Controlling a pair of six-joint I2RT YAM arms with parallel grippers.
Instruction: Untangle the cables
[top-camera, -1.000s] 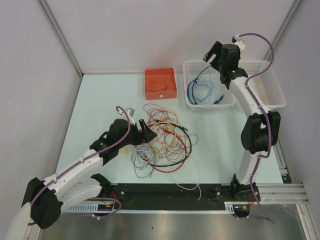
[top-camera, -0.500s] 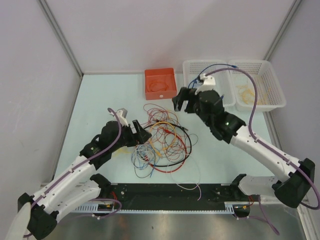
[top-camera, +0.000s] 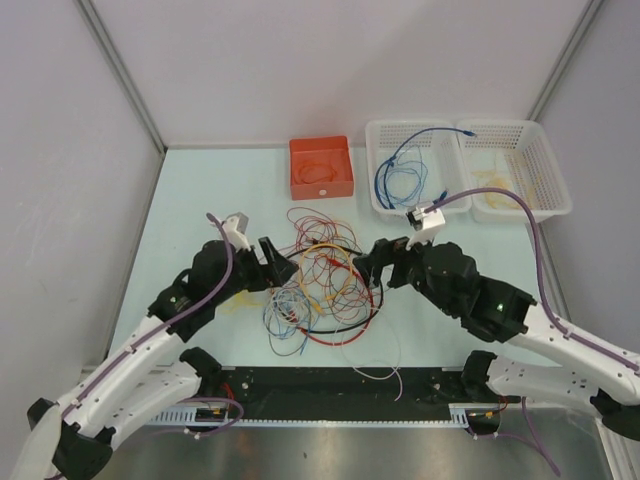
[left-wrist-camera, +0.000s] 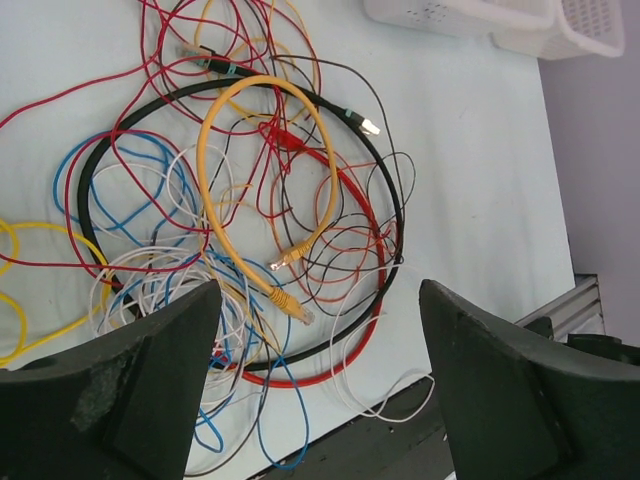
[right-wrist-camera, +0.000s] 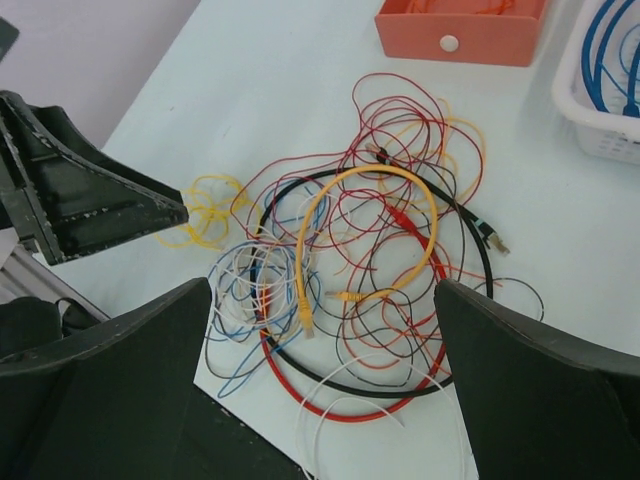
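- The pale counter (top-camera: 200, 190) carries the whole scene, with both arms leaning in from its near edge.
- The left end effector (left-wrist-camera: 318, 290) and the right end effector (right-wrist-camera: 322, 290) face each other across the heap. Each has its jaws spread wide and grips nothing.
- The cables (top-camera: 325, 285), a loose knot of red, orange, yellow, blue, white and black loops, lie mid-counter toward the near edge, between the two end effectors.
- Two white baskets (top-camera: 415, 124) sit side by side in the far right corner. The left one holds a blue cable (top-camera: 400, 180); the right one holds what may be pale yellow wire.
- An orange bin (top-camera: 322, 190) stands at the middle of the far edge.
- A yellow cable (left-wrist-camera: 215, 130) with plug ends arches over the heap, ringed by a thick black cable (left-wrist-camera: 118, 130) and a thick red cable (left-wrist-camera: 285, 381).
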